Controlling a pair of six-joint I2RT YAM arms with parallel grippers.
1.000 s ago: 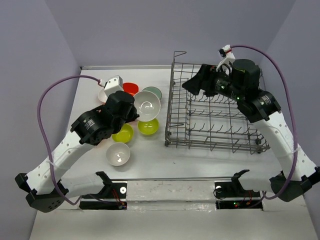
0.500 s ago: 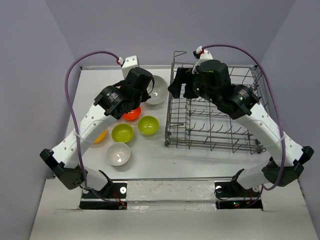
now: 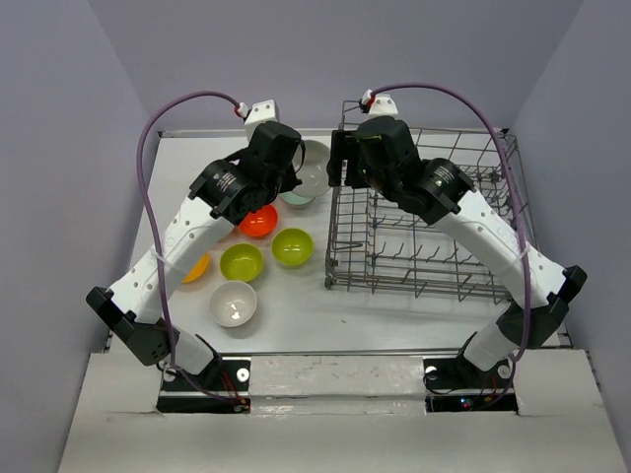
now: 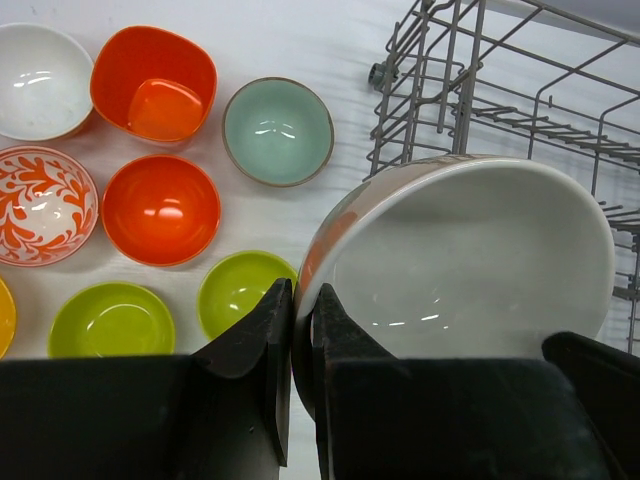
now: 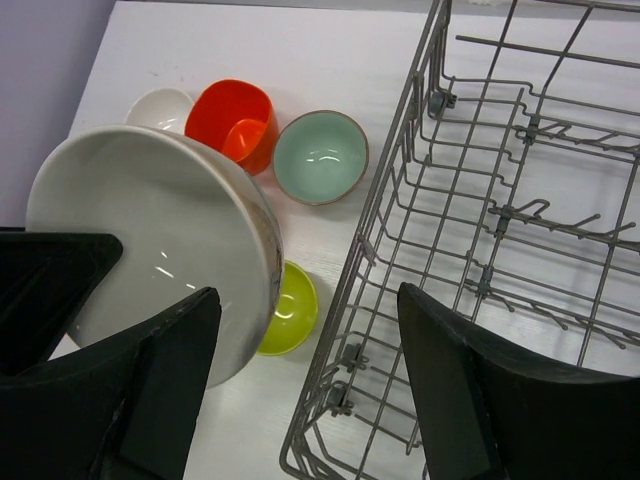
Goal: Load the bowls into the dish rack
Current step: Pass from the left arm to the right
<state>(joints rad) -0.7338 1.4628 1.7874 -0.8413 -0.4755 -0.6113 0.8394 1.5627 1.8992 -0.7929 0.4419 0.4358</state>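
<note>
Handover stage, by the look of it. Left end effector [image 4: 302, 300] is narrow, pinched on the rim of a large round glossy white bowl with a brownish edge [image 4: 470, 250]. One finger is inside the wall and one outside, with nothing under the bowl. It hangs in the air, tilted well off level, just beside the left wall of the large grey wire dish rack [image 3: 333, 236] near its far corner, and outside it. No bowl seen in the rack.

Right end effector [image 5: 305, 295] is spread wide and holds nothing. In its wrist view the bowl sits up against the finger [image 5: 150, 390] on the left of that view, its rim showing in the gap between the pair. Cannot tell whether they touch.

On the white worktop [image 3: 296, 315] under and around the carried bowl: pale teal round bowl [image 4: 277, 130], red-orange squarish cup [image 4: 153, 80], red-orange round bowl [image 4: 160, 208], white bowl with red pattern [image 4: 40, 205], lime green bowl [image 4: 240, 290], small plain white bowl [image 3: 234, 303].

Risks, as judged. A rim-only pinch on glazed ware is thin, so any nudge from the right arm could swing the bowl or slide it out. If it drops here it lands on the bowls below — chips likely. If the right side closes off-centre, or the left lets go too soon, the bowl goes. The rack's top wire is close, and a low pass over it would catch the bowl's edge and lever it from the grip.
</note>
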